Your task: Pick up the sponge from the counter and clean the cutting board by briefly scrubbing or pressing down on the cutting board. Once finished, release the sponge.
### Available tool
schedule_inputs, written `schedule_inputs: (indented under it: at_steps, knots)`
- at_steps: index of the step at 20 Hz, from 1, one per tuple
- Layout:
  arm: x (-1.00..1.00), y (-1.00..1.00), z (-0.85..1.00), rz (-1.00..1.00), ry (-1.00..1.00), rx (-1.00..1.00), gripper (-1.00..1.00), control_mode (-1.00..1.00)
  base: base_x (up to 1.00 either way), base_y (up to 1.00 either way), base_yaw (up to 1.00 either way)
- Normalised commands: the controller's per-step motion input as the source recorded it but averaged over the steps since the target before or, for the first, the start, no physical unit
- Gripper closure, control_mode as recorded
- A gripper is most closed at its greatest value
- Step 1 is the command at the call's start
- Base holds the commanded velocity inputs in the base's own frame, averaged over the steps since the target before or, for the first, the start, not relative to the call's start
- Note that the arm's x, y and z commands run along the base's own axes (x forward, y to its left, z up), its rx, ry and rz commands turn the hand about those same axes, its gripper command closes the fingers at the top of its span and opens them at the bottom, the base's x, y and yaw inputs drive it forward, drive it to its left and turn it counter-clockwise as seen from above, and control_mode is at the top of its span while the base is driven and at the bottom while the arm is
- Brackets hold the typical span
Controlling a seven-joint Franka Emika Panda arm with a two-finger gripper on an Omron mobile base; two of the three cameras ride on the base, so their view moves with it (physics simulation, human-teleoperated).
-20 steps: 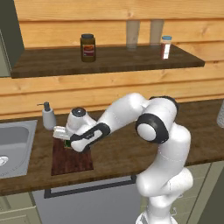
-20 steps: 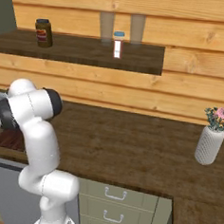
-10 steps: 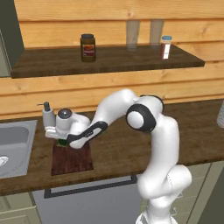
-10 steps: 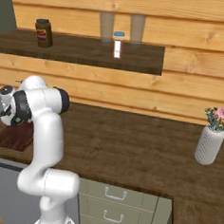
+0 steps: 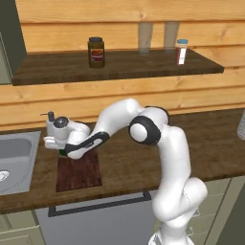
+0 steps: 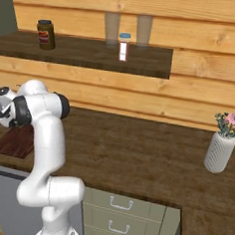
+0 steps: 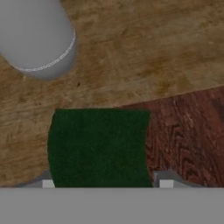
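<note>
The dark green sponge lies half on the reddish-brown cutting board and half on the counter, across the board's far left corner. My gripper is shut on the sponge, one fingertip against each of its sides. In the left base view the gripper hangs low over that corner of the cutting board, and a sliver of the sponge shows under the hand. The board also appears at the left in the right base view, beside the arm.
A grey soap dispenser stands just behind the hand, seen close as the grey bottle. The grey sink lies left of the board. A wall shelf carries a jar and bottles. A white vase stands far right.
The arm has swung left with the sponge, from over the board's far middle to its far left corner beside the soap dispenser.
</note>
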Motion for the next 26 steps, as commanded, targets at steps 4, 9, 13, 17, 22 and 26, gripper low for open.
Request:
schedule_inputs:
  at_steps: [4,9,13,17,22,26]
  knots:
    - [0.13,0.00,-0.09,0.01,0.00,0.00,1.00,-1.00,0.00,0.00,0.00]
    - [0.15,0.00,-0.21,0.10,0.01,0.00,1.00,-1.00,0.00,0.00,0.00]
    - [0.05,0.00,-0.29,0.08,0.00,0.00,1.00,-1.00,0.00,0.00,0.00]
    - [0.01,-0.07,-0.17,0.02,0.00,-0.05,1.00,-1.00,0.00,0.00,0.00]
    - [-0.07,-0.49,-0.04,0.01,-0.01,-0.03,1.00,-1.00,0.00,0.00,0.00]
    - [-0.13,-0.88,-0.01,0.20,-0.02,0.06,1.00,-1.00,0.00,0.00,0.00]
